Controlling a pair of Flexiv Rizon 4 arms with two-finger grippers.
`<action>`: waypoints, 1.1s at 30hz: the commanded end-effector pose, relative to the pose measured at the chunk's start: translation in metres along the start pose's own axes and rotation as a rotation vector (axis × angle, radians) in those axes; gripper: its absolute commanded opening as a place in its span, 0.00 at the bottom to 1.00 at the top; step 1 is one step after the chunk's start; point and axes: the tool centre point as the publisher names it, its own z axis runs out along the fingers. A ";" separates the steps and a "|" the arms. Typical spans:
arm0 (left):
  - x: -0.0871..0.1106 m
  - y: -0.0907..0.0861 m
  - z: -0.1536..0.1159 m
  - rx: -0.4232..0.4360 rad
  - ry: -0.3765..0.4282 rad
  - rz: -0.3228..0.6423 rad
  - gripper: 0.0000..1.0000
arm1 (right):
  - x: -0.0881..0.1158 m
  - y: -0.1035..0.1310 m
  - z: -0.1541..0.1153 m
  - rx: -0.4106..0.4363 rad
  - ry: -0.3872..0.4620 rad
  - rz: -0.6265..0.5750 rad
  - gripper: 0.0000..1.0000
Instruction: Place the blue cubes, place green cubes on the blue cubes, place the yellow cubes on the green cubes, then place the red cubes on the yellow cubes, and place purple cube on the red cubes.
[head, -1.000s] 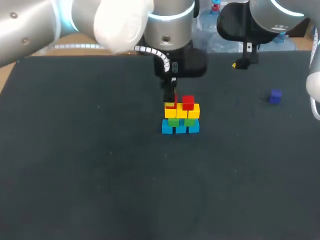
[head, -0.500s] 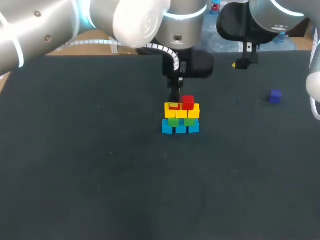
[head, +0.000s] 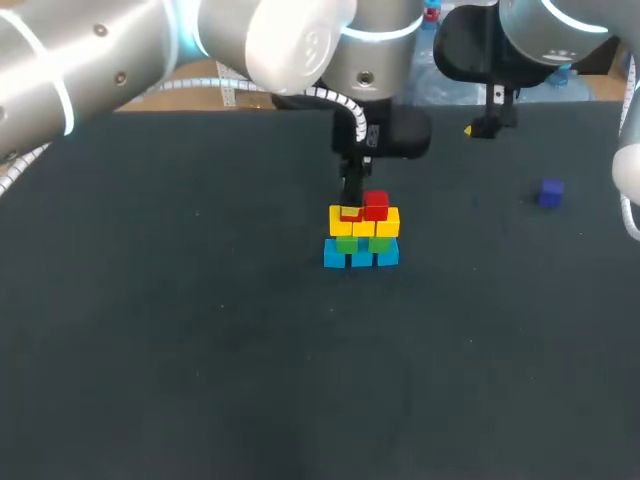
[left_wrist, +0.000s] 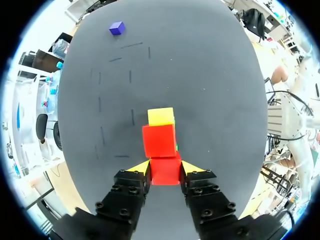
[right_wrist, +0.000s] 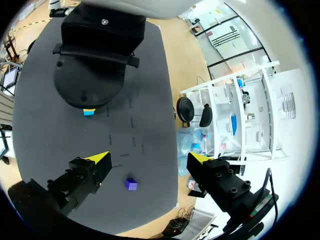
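The left fingers (left_wrist: 141, 169) are clamped on a red cube (left_wrist: 165, 170), one yellow tip pressed to each side of it. That cube is at the top of the stack, over the left end of the yellow row. It touches the second red cube (head: 376, 205), which sits on the yellow row to its right. From where the head view looks, I can't say whether the held cube rests its full weight on the yellows beneath.

Under the reds are the yellow cubes (head: 388, 221) in a row of three. The green cubes (head: 380, 243) lie below them, and the blue cubes (head: 361, 258) sit at the bottom on the dark worktop (head: 200, 350). The stack stands near the middle of the worktop, a little towards the far side. The left arm (head: 120, 60) comes in from the far left and hangs straight above the stack.

The right fingers (right_wrist: 97, 161) are held wide apart with nothing between them. They hang over the far right part of the worktop, well away from the stack. The purple cube (head: 550, 192) lies alone on the worktop at the right, well apart from the stack. In the right wrist view it shows on the worktop below the gap between those open fingers, touching neither.
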 end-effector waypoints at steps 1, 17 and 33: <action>-0.002 0.006 0.000 0.009 0.007 -0.002 0.00 | 0.001 0.002 0.000 0.006 -0.001 0.002 1.00; -0.001 0.006 0.002 0.011 0.009 -0.010 0.00 | 0.001 0.002 0.000 0.006 -0.001 0.002 1.00; 0.000 0.008 0.002 0.010 0.025 -0.017 1.00 | 0.001 0.002 0.000 0.006 -0.001 0.002 1.00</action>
